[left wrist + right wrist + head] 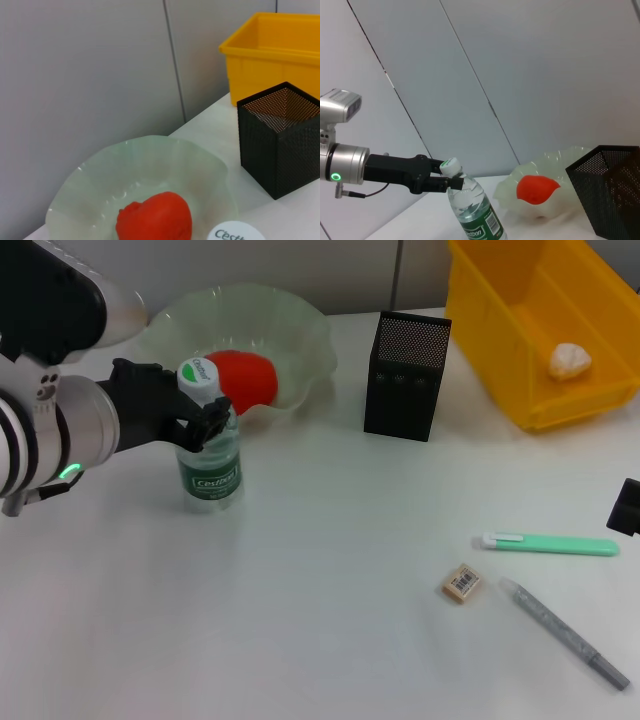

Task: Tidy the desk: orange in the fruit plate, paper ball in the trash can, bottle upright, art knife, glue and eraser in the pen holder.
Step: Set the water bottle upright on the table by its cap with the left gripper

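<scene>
My left claw [205, 410] is closed around the neck of the bottle [211, 472], just under its white cap, and the bottle stands upright on the worktop [320, 620] directly below my grip. To finish well, I should open slowly and draw straight back so nothing nudges it over. Just behind the claw sits the fruit plate [290, 325] holding the orange [245, 377]; the pen holder [407, 375] stands further off. The art knife [550, 543], eraser [462, 583] and glue [565, 632] lie well away, near my right claw [626, 508], whose opening I cannot tell.
</scene>
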Tool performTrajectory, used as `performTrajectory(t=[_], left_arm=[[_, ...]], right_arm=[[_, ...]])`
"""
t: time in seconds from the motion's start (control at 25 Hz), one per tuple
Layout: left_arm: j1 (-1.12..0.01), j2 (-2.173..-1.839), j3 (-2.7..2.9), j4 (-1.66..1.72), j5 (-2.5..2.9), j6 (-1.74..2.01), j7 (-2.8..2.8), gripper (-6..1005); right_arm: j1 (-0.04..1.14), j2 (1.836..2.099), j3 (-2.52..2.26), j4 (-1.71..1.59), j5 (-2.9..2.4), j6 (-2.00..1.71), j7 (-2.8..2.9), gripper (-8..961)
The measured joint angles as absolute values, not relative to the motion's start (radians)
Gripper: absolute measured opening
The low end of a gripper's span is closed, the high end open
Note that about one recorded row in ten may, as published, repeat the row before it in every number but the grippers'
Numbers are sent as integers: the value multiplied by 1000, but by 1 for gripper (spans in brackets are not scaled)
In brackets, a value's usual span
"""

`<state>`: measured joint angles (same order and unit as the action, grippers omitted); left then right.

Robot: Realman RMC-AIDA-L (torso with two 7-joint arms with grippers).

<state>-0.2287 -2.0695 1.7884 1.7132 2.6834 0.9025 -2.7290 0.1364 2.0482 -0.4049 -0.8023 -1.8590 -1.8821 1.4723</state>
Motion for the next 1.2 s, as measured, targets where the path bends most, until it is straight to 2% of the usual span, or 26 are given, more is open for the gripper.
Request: performTrajectory(t=[0.6,1.2], left_arm=[[-232,-2068,1776,1697,2683,910,-2723,455],[-239,-2068,1739,1706,2678,891,-2679,565]], right_arm=[[135,2049,-405,-802,-1861,-1882,1470,524],[132,2049,-404,-802,-1863,-1888,1468,525]])
